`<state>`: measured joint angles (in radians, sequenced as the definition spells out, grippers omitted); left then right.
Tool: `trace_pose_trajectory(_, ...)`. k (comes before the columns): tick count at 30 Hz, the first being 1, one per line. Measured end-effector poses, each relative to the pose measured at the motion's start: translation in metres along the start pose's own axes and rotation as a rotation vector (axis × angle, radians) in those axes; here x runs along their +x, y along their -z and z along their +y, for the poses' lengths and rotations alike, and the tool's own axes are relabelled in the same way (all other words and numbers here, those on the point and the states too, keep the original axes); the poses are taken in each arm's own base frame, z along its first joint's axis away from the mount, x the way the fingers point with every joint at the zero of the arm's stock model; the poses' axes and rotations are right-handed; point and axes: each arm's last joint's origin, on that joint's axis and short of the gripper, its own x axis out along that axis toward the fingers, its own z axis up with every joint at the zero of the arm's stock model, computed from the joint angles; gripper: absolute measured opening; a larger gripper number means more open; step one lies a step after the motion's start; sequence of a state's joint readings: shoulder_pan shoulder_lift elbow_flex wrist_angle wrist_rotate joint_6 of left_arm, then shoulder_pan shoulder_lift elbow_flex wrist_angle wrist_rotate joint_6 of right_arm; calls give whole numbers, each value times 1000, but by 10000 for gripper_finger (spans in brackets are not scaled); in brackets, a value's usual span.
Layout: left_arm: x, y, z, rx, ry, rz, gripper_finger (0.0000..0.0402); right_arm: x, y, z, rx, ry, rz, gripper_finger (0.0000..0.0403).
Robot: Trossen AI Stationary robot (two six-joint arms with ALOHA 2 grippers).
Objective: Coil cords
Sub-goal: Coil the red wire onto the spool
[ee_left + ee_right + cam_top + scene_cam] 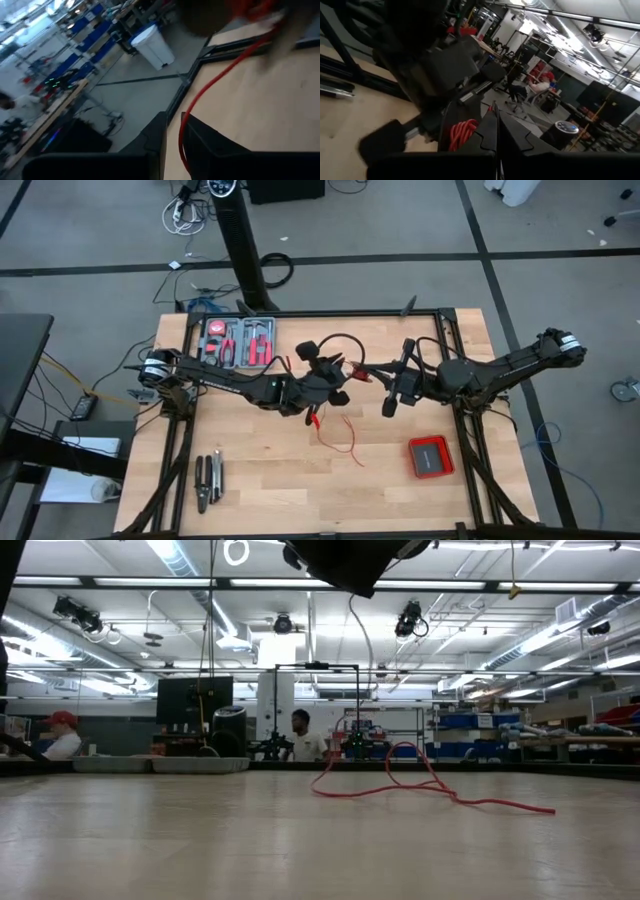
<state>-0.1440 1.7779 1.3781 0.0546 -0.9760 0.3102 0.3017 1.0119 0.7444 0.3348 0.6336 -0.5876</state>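
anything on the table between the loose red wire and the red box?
Nothing. In the high view the stretch of table between the loose red wire and the red box is bare wood.

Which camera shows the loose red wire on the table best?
The low view: the red wire loops across the table. High view shows it thin, left wrist a blurred stretch, right wrist a coiled part.
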Motion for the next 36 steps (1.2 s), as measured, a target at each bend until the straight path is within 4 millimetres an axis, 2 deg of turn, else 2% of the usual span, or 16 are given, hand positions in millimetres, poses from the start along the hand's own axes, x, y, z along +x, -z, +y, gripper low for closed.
trace_pose_trajectory(8, -2, 3, 0, 35, -59, 35, 62, -2, 7, 6, -37, -44, 66, 0)
trace_pose_trajectory(17, -10, -1, -5, 34, -43, 11, 62, -3, 16, 7, -122, 17, 189, 0)
trace_pose_trajectory(25, -19, -16, -7, -63, -19, -93, 62, 0, 22, 5, -159, 15, 230, 0)
trace_pose_trajectory(31, -23, -27, -7, -155, 102, -224, 62, 3, 23, -1, -153, 49, 230, 0)
trace_pose_trajectory(36, -23, -29, -7, -170, 128, -246, 62, 5, 20, -4, -161, 72, 204, 0)
